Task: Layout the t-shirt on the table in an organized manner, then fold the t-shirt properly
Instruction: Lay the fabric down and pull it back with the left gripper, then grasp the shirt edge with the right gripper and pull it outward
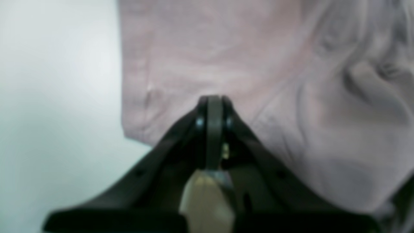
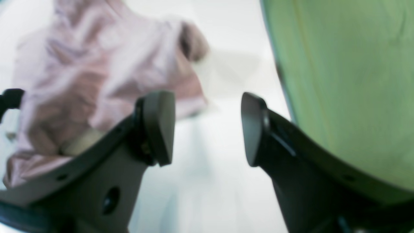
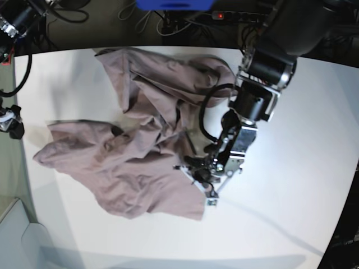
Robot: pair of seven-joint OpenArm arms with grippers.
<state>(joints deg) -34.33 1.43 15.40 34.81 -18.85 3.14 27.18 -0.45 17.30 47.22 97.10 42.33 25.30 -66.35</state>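
The mauve t-shirt lies crumpled and wrinkled across the left and middle of the white table. My left gripper reaches down to the shirt's right edge. In the left wrist view it is shut, with shirt fabric creasing toward its tips, beside the hem corner and bare table. My right gripper is open and empty above bare table. The shirt lies ahead of it to its left. In the base view it is at the table's left edge.
A green surface lies past the table edge, right of my right gripper. Cables and a power strip run behind the table's back edge. A blue object sits at the top. My left arm stretches over the table's right half.
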